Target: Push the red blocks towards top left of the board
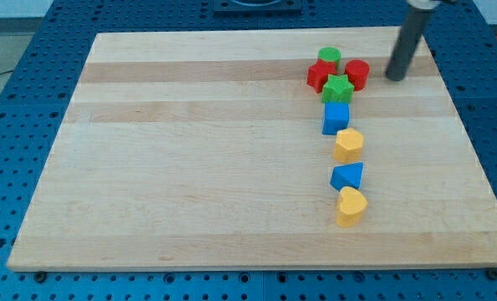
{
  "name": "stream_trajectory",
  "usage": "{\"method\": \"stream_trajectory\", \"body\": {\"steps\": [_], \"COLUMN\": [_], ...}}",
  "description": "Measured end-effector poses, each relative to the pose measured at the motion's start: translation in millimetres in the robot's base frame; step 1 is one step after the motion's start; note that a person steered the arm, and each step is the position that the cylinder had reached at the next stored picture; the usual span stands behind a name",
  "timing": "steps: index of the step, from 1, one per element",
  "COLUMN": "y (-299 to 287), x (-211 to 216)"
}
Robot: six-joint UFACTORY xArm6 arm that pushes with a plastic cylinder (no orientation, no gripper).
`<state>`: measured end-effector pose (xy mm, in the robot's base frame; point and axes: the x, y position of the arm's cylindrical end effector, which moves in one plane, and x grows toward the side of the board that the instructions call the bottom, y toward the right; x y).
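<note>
Two red blocks sit near the view's top right: a red star-like block (pixel 319 76) and a red cylinder (pixel 357 73). A green cylinder (pixel 329 57) stands just above them and a green star block (pixel 338 89) sits between and below them, all touching in a cluster. My tip (pixel 394 78) rests on the board just to the right of the red cylinder, a small gap apart from it.
Below the cluster runs a column: a blue cube (pixel 336 118), a yellow hexagonal block (pixel 348 145), a blue triangular block (pixel 347 176) and a yellow block (pixel 351 206). The wooden board (pixel 190 159) lies on a blue pegboard table.
</note>
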<state>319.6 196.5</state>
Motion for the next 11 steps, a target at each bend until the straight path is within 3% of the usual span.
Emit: {"method": "stream_trajectory", "body": {"steps": [1, 2, 5, 6, 7, 9, 10, 11], "y": [-39.5, -28.7, -100.9, -94.7, -94.4, -217.7, -186.2, -219.3], "x": [0.5, 20.1, 5.9, 10.0, 3.5, -34.0, -23.7, -50.5]}}
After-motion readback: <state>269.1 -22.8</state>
